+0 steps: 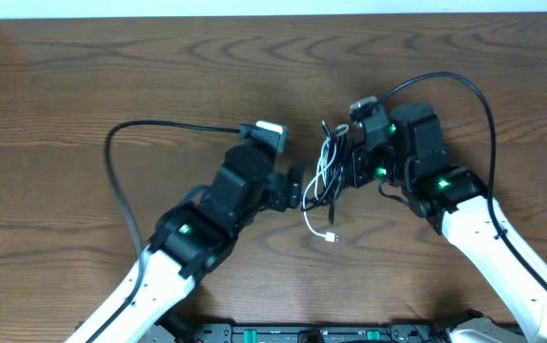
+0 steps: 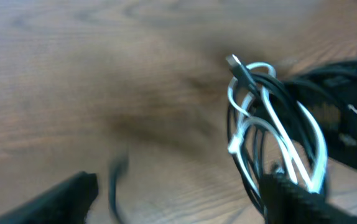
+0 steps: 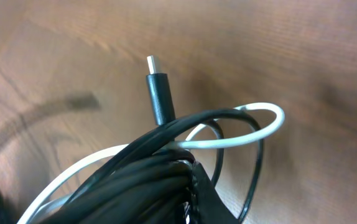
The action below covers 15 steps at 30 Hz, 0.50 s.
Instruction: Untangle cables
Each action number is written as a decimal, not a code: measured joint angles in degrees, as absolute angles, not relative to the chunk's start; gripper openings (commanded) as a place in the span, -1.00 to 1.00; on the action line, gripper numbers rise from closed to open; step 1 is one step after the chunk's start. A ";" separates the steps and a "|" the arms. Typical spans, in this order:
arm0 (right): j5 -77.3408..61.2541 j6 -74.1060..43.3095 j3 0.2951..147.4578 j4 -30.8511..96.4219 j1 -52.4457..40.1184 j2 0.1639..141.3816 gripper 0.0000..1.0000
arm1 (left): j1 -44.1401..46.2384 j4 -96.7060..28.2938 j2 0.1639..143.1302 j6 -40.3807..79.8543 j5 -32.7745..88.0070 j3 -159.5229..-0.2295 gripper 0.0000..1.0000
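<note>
A dark wooden table (image 1: 159,76) fills the overhead view. The left arm (image 1: 207,214) and right arm (image 1: 445,191) reach in from the near edge and meet near the middle.

Between them are the cables (image 1: 329,171), a small knot of thin black and white cord. It is raised at the right side, and a white tail hangs above the wood. The right gripper (image 1: 354,170) is clamped tight on the thick black part of the bundle. The left gripper (image 1: 295,188) is spread wide just beside the knot with nothing in it.

The cords look light, limp and rather slick. They should bend and slide easily, but a pull on the wrong strand is likely to tighten the tangle rather than loosen it.

The better places to take hold look like the free parts. One is the white loop (image 3: 253,134) arching out of the black strands. Another is the black plug (image 3: 158,93), standing upright above the bundle with its metal tip bare. The smallest is the white plug (image 1: 332,237), hanging in the air at the end of the tail.
</note>
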<state>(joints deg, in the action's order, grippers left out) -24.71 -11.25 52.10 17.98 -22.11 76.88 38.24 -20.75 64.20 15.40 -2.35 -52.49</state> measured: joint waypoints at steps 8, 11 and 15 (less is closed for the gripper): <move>-36.53 -0.38 52.10 22.98 -22.02 76.88 0.98 | 38.24 -18.74 68.64 15.18 -1.67 -52.49 0.97; -39.07 1.58 52.10 22.61 -22.00 76.88 0.99 | 38.00 -18.15 68.62 15.18 -1.65 -52.49 0.98; -35.83 0.91 52.10 22.04 -21.91 76.88 0.98 | 37.93 -18.22 68.62 15.22 -1.67 -52.49 0.93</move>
